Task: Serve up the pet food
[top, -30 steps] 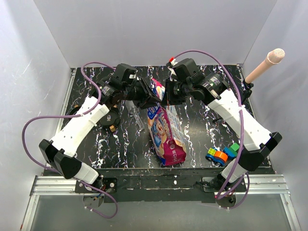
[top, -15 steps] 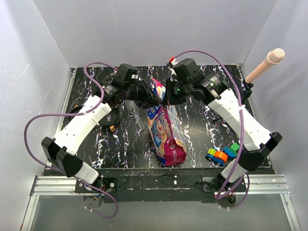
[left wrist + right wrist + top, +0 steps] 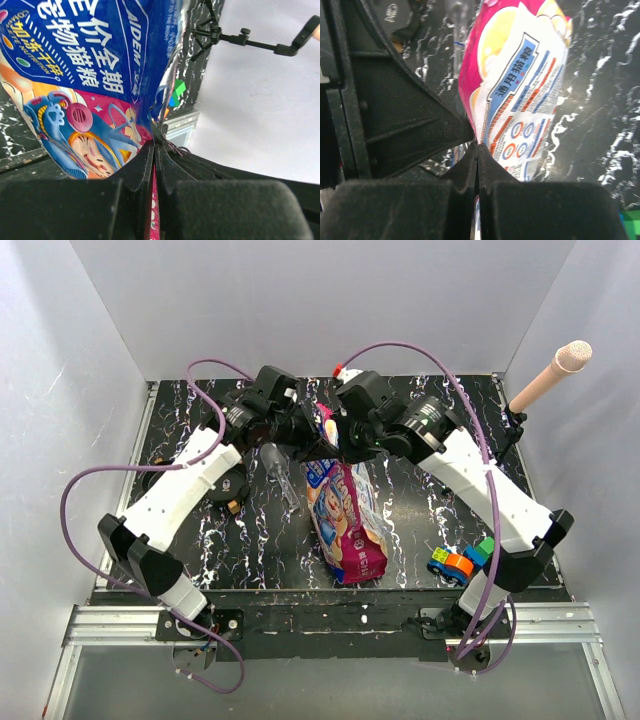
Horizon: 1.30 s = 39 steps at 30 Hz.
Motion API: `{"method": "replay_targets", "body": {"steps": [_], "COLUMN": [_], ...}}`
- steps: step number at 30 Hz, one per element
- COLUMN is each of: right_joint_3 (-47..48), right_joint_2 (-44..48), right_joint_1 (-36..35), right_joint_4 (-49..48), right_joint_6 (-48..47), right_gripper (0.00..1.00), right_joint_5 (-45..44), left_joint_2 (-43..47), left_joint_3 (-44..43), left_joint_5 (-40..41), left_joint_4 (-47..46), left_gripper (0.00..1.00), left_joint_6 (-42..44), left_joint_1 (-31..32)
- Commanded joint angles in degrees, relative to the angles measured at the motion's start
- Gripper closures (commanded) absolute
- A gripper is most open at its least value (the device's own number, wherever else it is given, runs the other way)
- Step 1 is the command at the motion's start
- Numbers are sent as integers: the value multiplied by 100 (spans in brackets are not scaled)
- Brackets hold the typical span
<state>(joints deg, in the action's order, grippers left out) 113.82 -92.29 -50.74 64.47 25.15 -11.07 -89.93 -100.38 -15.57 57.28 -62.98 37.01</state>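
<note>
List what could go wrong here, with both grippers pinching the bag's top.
1. The left gripper and right gripper each pinch only a thin edge of the glossy bag; it might slip free or tear unevenly if pulled.
2. The grippers sit very close together, so they may collide.
3. A sudden tear could empty the bag onto the table, towards the blocks.

The black, white-veined table (image 3: 410, 530) carries the pet food bag (image 3: 345, 525) at centre, toy blocks (image 3: 460, 560) front right, and a clear plastic piece (image 3: 283, 480) beside possibly a dark bowl (image 3: 224, 490) on the left.
</note>
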Motion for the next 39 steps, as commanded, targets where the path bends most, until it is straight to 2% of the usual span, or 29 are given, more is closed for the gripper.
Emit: {"method": "replay_targets", "body": {"steps": [1,4,7,12,15,17,20,23,26,27,30,31,34,36,39], "right_joint_3": [395,238,63,-860,-880,-582,-168,-202,-273,-290,-351,-395,-553,-816,-1116], "right_joint_2": [-360,-141,70,729,836,626,213,194,352,396,554,615,878,1107,1196], "right_joint_1": [-103,-103,-15,55,82,99,82,82,82,82,82,82,99,187,187], "right_joint_4": [1286,1174,1156,260,-21,109,452,488,479,505,506,488,470,129,-250], "right_joint_6": [-352,-546,-502,-686,-906,-715,-205,261,263,219,-175,-255,-186,-291,-81], "right_gripper": [99,99,99,99,99,99,81,64,46,35,25,19,16,14,21], "right_joint_5": [-1729,-2188,-2137,-1267,-346,51,246,45,-377,-578,-861,-949,-1030,-487,8], "left_joint_2": [-428,-219,-25,572,757,863,916,846,837,845,881,881,846,793,775], "left_joint_3": [-789,-519,-316,-9,9,106,220,54,27,53,106,132,185,203,177], "left_joint_5": [554,731,828,679,424,170,-77,-25,19,2,2,2,-60,-156,-209], "left_joint_4": [1442,1532,1629,1015,584,260,-111,-15,99,82,73,64,-15,-76,-59], "left_gripper": [100,100,100,100,100,100,100,100,100,100,100,100,100,100,100], "left_joint_6": [742,893,1138,1270,1490,1438,1219,1218,1174,1148,1104,1104,1060,1042,1042], "left_joint_1": [113,148,131,139,131,139,131,131,139,139,139,131,131,131,139]}}
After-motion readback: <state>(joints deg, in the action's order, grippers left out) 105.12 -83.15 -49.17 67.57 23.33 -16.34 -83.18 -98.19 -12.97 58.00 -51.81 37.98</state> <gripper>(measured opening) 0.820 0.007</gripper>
